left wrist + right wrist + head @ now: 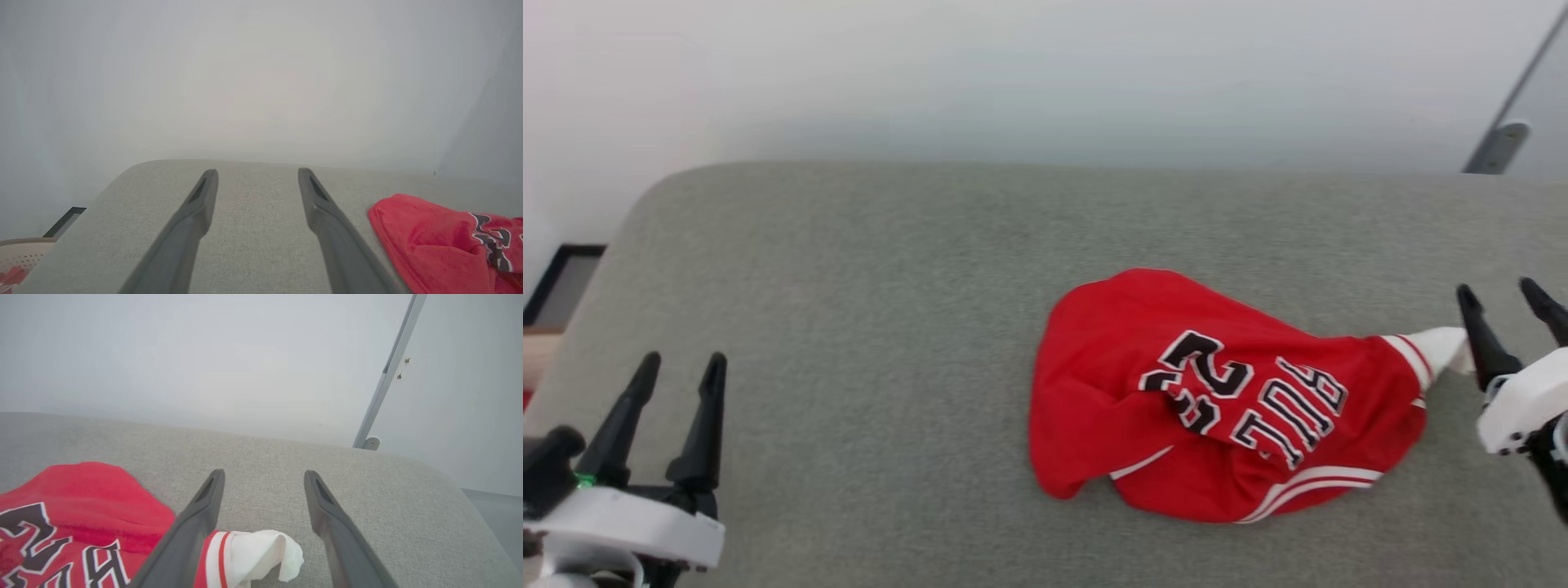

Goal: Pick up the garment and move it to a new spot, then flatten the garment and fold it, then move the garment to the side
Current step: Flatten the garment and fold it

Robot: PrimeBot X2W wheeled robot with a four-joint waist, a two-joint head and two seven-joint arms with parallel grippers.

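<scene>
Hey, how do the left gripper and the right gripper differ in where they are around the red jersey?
The left gripper hangs over bare grey cushion, apart from the red jersey; the right gripper sits at the jersey's white end, which lies loose below its fingers. In the head view the left gripper is lower left, the right gripper at the right edge. Both are open, gripping nothing.

The left gripper has two long black fingers tapering to blunt tips, seated in a rounded white housing with a small green light at one finger's base; the right gripper is alike, its white housing dotted with dark holes; each finger's inner face bears a narrow slot near the tip
</scene>
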